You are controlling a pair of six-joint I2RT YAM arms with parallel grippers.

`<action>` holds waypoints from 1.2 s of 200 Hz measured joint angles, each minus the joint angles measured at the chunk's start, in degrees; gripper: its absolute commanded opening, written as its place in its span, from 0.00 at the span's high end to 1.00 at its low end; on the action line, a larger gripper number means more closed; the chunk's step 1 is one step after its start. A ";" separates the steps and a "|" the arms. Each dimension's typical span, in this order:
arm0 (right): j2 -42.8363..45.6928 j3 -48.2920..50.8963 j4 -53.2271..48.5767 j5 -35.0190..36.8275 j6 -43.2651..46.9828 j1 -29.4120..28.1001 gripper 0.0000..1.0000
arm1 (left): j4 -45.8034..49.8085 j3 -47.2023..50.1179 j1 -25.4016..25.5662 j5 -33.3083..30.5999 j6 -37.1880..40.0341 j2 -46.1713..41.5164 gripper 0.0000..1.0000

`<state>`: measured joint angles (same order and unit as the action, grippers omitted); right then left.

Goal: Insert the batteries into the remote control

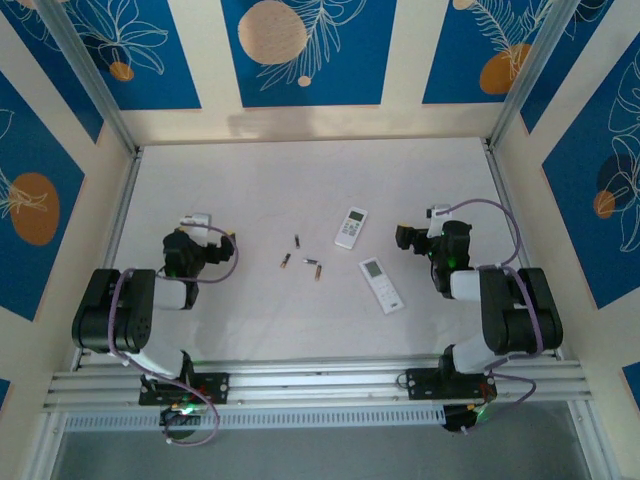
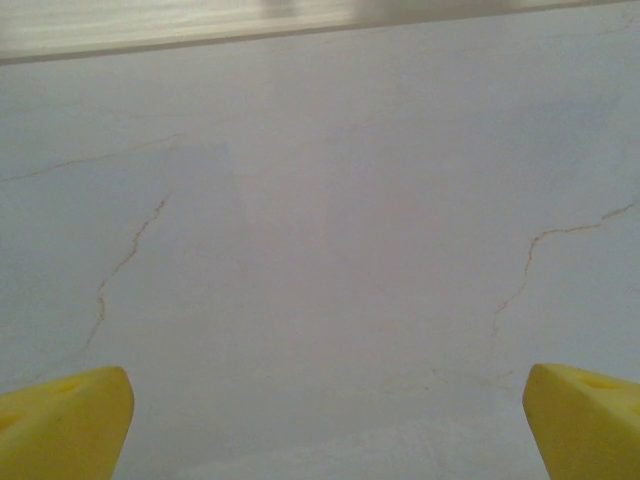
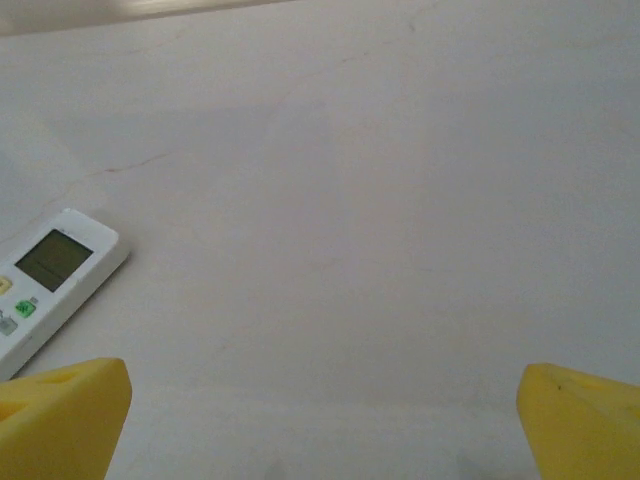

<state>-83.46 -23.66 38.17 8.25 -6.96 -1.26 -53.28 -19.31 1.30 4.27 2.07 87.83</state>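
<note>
Four batteries [image 1: 297, 241] lay scattered near the middle of the overhead frame on the white surface [image 1: 250, 180], well apart from both claws and too small to tell which way their ends faced. To their right sat the upper remote [image 1: 351, 227] and, lower right of it, the lower remote [image 1: 381, 285], both screen-up with their backs hidden. The left claw [image 1: 208, 230], left of centre, gaped wide and held nothing; its yellow fingers [image 2: 60, 420] framed bare surface with thin brownish lines. The right claw [image 1: 432, 235], right of the upper remote, was equally wide and empty. Its own camera cut that remote [image 3: 55, 275] off at the left edge.
</note>
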 measured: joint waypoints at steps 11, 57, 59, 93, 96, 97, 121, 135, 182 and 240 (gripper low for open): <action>5.62 -2.14 -8.63 2.43 -2.69 -0.66 0.01 | 2.38 1.79 0.59 -1.57 -0.02 -5.40 0.00; 18.12 -24.76 -38.47 3.15 -22.99 -4.87 0.01 | 21.35 -6.14 8.13 -5.35 -9.16 -34.84 0.00; 18.01 -25.68 -39.47 3.23 -23.76 -5.68 0.01 | 22.03 -6.97 8.74 -5.20 -9.38 -35.21 0.00; 8.50 -35.98 -52.63 3.21 -29.55 -16.65 0.01 | 32.46 -19.26 21.40 2.47 -10.27 -35.39 0.00; 7.19 -36.96 -53.55 3.37 -29.66 -17.42 0.01 | 33.29 -19.91 22.32 3.32 -9.92 -35.21 0.00; 6.82 -37.20 -53.77 3.41 -29.68 -17.59 0.01 | 33.70 -20.17 22.71 3.74 -9.79 -35.15 0.00; -5.29 -45.33 -61.11 6.12 -29.77 -22.38 0.01 | 40.19 -22.38 27.54 8.96 -7.23 -34.34 0.00; -11.76 -49.79 -64.72 8.11 -29.62 -23.65 0.01 | 43.41 -22.32 28.33 10.43 -6.40 -34.23 0.00; -29.07 -62.79 -72.96 11.41 -29.81 -25.38 0.01 | 48.41 -19.91 28.89 10.43 -6.19 -34.49 0.00; -36.98 -64.11 -74.47 10.54 -32.26 -27.41 0.34 | 55.54 -22.64 28.94 2.03 -9.42 -30.82 0.00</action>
<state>-120.44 -87.77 -36.29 18.79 -39.22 -28.67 2.26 -41.95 30.24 6.31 -7.35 57.01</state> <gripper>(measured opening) 0.735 0.999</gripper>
